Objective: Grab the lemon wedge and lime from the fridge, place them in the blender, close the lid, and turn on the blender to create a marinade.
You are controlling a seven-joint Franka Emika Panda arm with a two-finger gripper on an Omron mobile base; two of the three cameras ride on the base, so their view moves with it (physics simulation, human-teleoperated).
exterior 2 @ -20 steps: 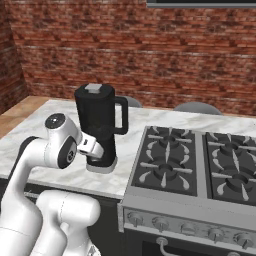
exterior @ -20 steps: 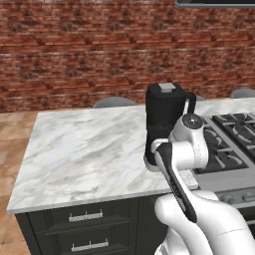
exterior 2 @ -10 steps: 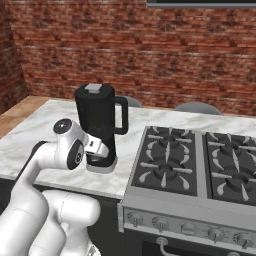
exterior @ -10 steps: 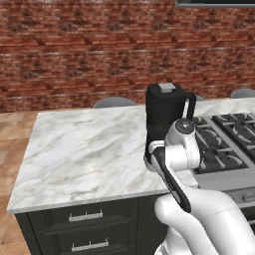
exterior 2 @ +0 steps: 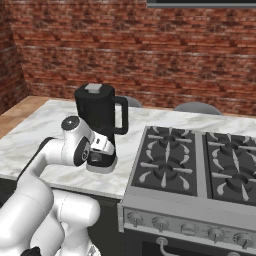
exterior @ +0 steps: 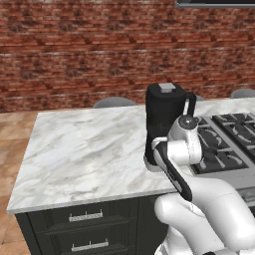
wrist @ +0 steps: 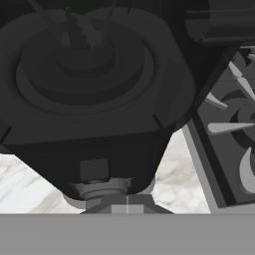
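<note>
While the blender (exterior 2: 100, 125) is standing on the marble counter (exterior: 84, 149) with the lid (exterior 2: 93, 89) on, the gripper (wrist: 127, 205), fingers pinched together, is pressing at its base's six o'clock side.

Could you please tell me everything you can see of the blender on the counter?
The blender is tall and black, with a dark squarish jar, a loop handle on its stove-facing side and a black base on a round grey foot. Its lid, a black cap with a small grey square in the middle, sits on top. It stands upright on the marble counter beside the stove. The shut gripper is right against its base.
</note>
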